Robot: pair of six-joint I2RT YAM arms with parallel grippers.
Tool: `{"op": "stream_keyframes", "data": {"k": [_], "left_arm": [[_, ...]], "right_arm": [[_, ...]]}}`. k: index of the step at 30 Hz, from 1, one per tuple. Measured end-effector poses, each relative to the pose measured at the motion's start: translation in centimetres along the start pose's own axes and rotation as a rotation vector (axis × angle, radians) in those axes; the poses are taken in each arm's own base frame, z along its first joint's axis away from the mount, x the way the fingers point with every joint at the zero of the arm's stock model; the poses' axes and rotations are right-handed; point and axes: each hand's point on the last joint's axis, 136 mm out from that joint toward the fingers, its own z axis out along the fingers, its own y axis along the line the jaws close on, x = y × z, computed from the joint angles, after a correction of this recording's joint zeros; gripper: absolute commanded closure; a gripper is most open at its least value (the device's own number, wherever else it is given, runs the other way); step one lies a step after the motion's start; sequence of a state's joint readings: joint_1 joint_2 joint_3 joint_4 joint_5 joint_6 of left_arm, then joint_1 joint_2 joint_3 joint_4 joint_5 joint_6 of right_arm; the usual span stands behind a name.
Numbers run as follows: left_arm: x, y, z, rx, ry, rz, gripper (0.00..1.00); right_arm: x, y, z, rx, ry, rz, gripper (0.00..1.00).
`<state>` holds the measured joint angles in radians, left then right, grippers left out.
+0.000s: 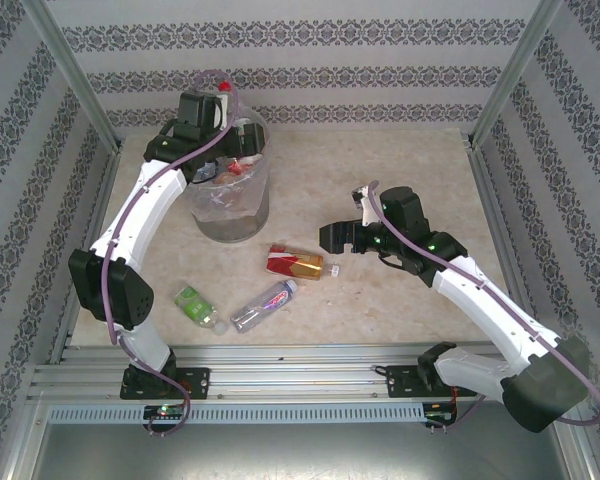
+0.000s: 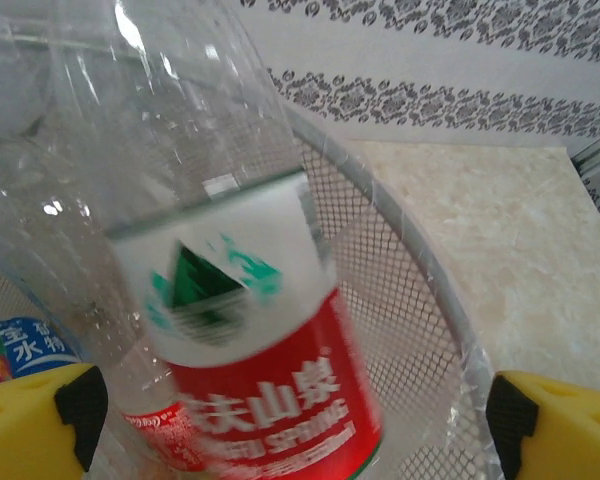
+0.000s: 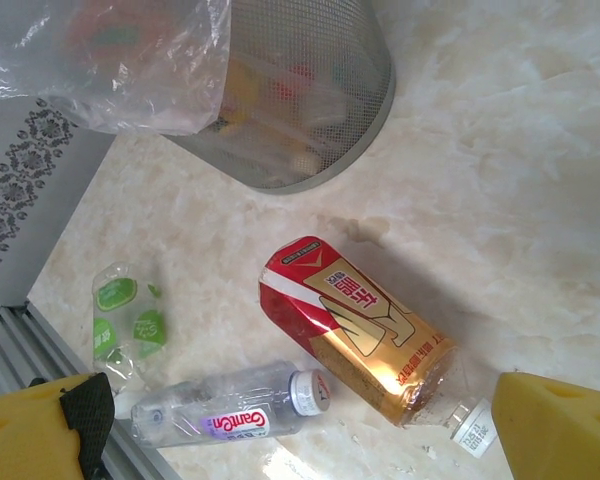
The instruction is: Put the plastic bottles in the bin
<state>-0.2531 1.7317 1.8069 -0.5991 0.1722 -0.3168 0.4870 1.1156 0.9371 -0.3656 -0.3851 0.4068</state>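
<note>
The step in hand looked like a release over the bin (image 1: 242, 225). The left pincer (image 2: 295, 410) hung above the rim with its yellow fingers (image 2: 40, 425) spread wide. Between them, over the mesh wall and the crinkled liner, was a clear bottle with a red-and-white label (image 2: 250, 370). There was open space on its right side, and its label was smeared as though it was dropping freely rather than being held. A blue-labelled bottle (image 2: 20, 345) lay lower in the bin beside it. Three bottles lay on the bench (image 1: 400, 170) in front of the bin: a red-and-gold bottle (image 3: 365, 335) nearest it, a clear bottle with a purple label (image 3: 225, 415) just beside that, and a crushed green-labelled bottle (image 3: 125, 320) further toward the left arm's base. The right pincer (image 3: 305, 425) hovered over the red-and-gold bottle, spread wide and holding nothing. By the look of it, most of the job was done and three pick-ups were left. The next move probably called for the right pincer to come down across the red-and-gold bottle's body, with a finger on either side, and close firmly enough that the smooth, dented plastic did not slip. The left arm would need to lift clear of the rim so the two arms did not meet over the bin.
</note>
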Motion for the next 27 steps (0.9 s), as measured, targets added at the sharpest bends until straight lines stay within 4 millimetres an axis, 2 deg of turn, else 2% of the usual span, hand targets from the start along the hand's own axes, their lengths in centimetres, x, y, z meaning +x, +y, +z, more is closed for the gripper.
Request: {"op": "stream_keyframes", "data": {"k": [6, 13, 16, 19, 24, 27], "left_arm": [[1.3, -0.3, 0.0, 0.022, 0.057, -0.047, 0.00], [1.8, -1.2, -0.3, 0.078, 0.069, -0.066, 0.00], [1.9, -1.3, -1.3, 0.089, 0.042, -0.061, 0.00], [1.0, -1.9, -2.4, 0.113, 0.009, -0.055, 0.00], [0.1, -2.9, -4.0, 0.161, -0.036, -0.027, 0.00], [0.4, -3.9, -6.1, 0.220, -0.056, 0.025, 0.00]], "right_arm": [[0.1, -0.3, 0.4, 0.006, 0.008, 0.004, 0.03], [0.1, -0.4, 0.7, 0.008, 0.013, 0.006, 0.03], [0.2, -0.4, 0.7, 0.005, 0.016, 0.007, 0.03], [0.6, -0.2, 1.1, -0.002, 0.034, -0.004, 0.02], [2.6, 0.3, 3.1, -0.015, 0.119, -0.064, 0.02], [4.3, 0.7, 4.5, -0.018, 0.177, -0.121, 0.02]]}}
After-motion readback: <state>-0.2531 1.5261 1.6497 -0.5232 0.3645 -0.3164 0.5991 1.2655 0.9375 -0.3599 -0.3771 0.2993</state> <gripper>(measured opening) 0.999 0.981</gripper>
